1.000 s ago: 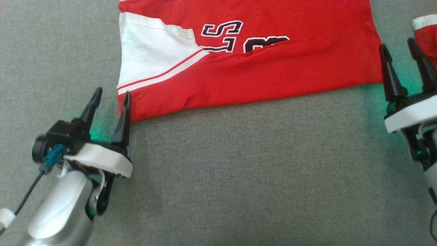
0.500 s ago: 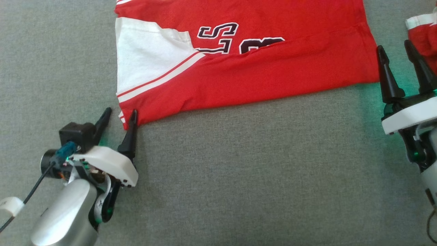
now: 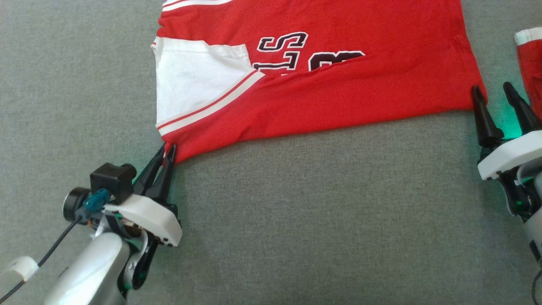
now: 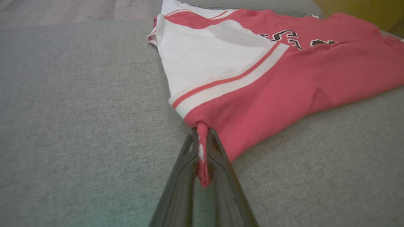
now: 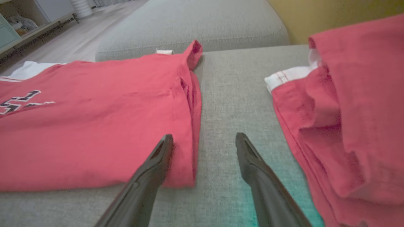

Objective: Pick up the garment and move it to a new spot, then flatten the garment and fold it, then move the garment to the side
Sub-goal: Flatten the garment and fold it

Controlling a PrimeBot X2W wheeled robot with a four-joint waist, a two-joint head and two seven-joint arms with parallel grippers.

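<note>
Find the red and white garment [image 3: 347, 93] lying partly folded on the grey couch [image 3: 296, 220], with its long way running from left to right across the head view and its near edge facing the robot. Look at the left fingers [image 3: 166, 173]: shut tight on the near left corner, with a little twist of red cloth squeezed between them. Look at the right fingers [image 3: 483, 123]: spread wide and holding nothing, parked right at the near right corner — one finger over the red edge in the right wrist view, the other over bare couch just beside it. So, straddling the side edge of the cloth, but not yet gripping it. Nearest to the left corner, the left arm; nearest to the right corner, the right arm. Most likely needed next: closing the right fingers on that corner, so as to lift both near corners together and carry the near edge over toward the far edge, across the short way. Watch out for another red cloth [image 3: 531, 72] with a white band, lying just to the right of the right fingers and apart from the garment — easy to pinch by mistake.
</note>
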